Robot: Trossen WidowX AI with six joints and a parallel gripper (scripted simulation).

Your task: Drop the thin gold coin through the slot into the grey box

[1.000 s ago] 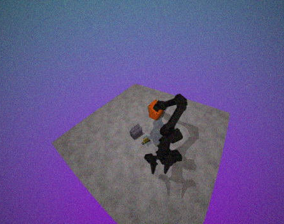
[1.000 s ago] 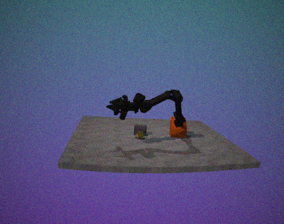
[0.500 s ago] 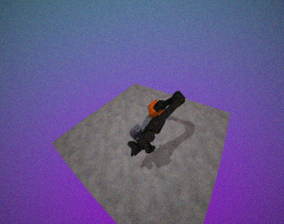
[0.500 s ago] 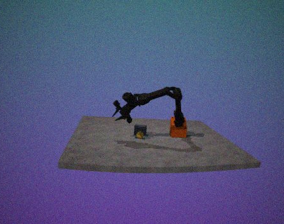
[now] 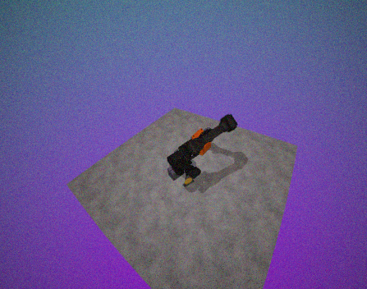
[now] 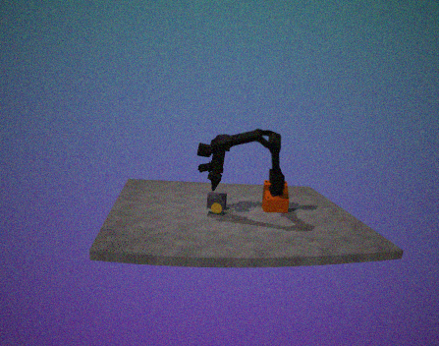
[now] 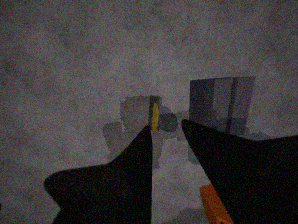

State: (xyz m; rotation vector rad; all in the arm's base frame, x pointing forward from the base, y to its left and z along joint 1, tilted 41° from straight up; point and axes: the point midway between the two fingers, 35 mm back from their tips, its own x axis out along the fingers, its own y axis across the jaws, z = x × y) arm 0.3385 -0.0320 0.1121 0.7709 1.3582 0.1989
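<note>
The gold coin [image 5: 188, 181] [image 6: 216, 208] [image 7: 155, 117] stands on edge in the dark-green holder [image 7: 152, 105]. The grey box [image 5: 172, 173] [image 6: 211, 199] [image 7: 201, 98] is closed and stands close beside the holder; its dark slot shows in the wrist view. My gripper [image 6: 214, 190] [image 7: 165, 126] points down, partly open and empty, above the coin and box. In the wrist view the coin appears just beyond the left fingertip, toward the inner side of the gap, and the box lies beyond the right finger. In the top view the arm hides the fingertips.
The orange arm base [image 6: 275, 201] [image 7: 215, 205] stands to the right of the box in the exterior view. The grey table top [image 5: 221, 230] [image 6: 156, 236] carries the arm's shadows around the holder. Its edges show in the top and exterior views.
</note>
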